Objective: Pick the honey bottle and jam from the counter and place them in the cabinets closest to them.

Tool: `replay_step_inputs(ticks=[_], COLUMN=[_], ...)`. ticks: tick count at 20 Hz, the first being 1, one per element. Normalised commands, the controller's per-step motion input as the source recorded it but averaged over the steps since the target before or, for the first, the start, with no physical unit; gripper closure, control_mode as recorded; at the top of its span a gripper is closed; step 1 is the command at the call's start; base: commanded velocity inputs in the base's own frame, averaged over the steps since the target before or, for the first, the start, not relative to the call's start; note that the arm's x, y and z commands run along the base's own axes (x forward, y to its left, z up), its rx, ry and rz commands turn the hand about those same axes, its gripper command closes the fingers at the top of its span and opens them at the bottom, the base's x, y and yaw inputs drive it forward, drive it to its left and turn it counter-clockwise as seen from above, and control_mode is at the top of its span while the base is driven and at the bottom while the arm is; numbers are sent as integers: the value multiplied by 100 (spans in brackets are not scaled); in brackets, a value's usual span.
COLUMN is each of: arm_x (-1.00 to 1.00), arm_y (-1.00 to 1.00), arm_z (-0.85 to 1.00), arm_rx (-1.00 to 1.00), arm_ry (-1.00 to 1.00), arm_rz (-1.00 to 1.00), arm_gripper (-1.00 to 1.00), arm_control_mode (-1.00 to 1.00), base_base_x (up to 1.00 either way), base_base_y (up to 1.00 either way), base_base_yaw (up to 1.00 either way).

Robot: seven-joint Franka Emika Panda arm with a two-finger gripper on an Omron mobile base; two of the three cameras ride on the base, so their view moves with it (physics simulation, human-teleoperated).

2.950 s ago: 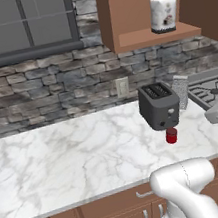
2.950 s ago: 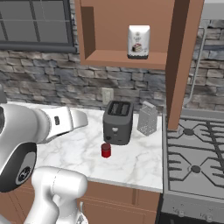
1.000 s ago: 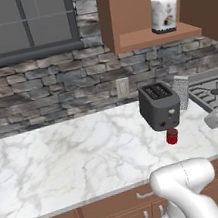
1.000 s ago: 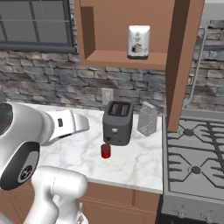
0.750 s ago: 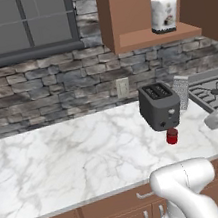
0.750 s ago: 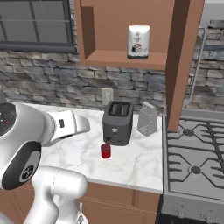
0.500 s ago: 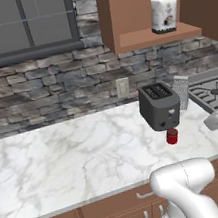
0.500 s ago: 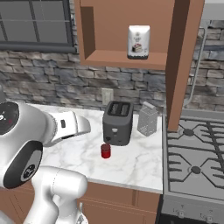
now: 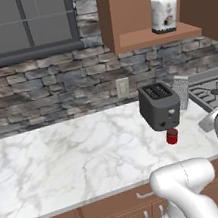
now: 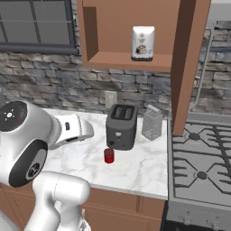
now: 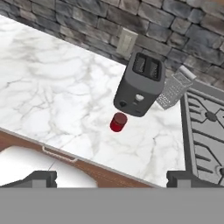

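You had nothing readable to go on here. The white canister (image 10: 143,43) on the cabinet shelf (image 10: 131,60) carried a label with a dark red patch, too small and blurred to make out any words. The toaster (image 11: 140,84) showed a pale dial and a dark knob on its front, without legible marks. The jam (image 11: 118,122) bore no lettering you could have read.

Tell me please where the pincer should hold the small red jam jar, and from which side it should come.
Probably grip the jam around its round side wall, coming from above. It stands upright, with the toaster close behind, so the counter-edge side and the top are free.
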Motion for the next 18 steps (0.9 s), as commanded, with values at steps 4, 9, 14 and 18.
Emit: replay_step_inputs(ticks=[4, 9, 14, 18], arm_x=[2, 3, 4, 6], arm_y=[5, 8, 8, 7], arm_z=[-34, -33, -33, -34], arm_rx=[0, 0, 0, 0], arm_ry=[0, 0, 0, 0], arm_rz=[0, 0, 0, 0], arm_gripper=[-100, -100, -100, -100], arm_control_mode=[-100, -100, -100, -100], base_base_x=[0, 0, 0, 0], base_base_y=[0, 0, 0, 0], base_base_yaw=[0, 0, 0, 0])
